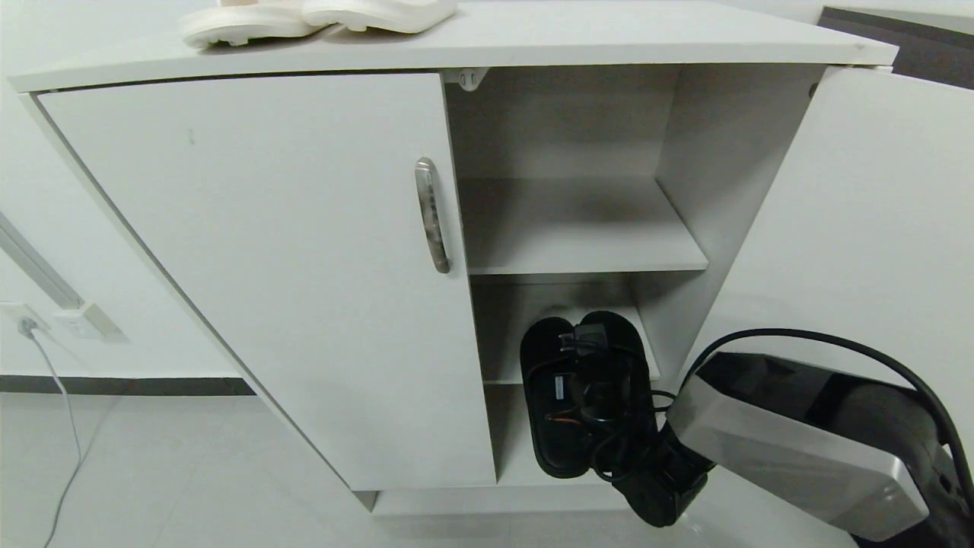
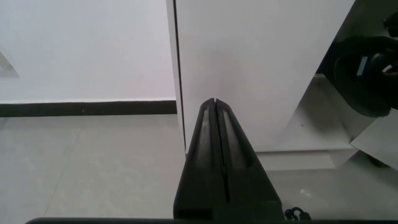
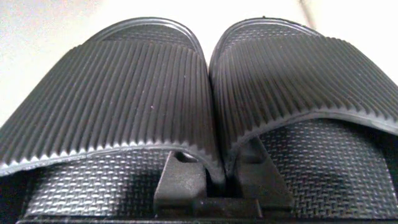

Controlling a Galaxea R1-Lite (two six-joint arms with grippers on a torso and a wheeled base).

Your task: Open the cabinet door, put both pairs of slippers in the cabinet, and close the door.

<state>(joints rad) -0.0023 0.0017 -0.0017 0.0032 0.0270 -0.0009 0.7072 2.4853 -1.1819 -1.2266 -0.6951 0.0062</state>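
Right pincer [image 3: 221, 180] clamped on black slippers [image 3: 143, 93] by adjoining strap edges; light, rubbery, flexible, ribbed so grippy. I judge this hold sound. Left pincer [image 2: 215, 124] together, empty.

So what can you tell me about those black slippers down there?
The black slippers are a pair of slides, rubbery looking, with ribbed straps and dimpled footbeds. They sit side by side, touching, toes pointing into the cabinet, in front of its lower shelves. The right gripper pinches their two inner strap edges together. Whether they rest on a shelf is unclear.
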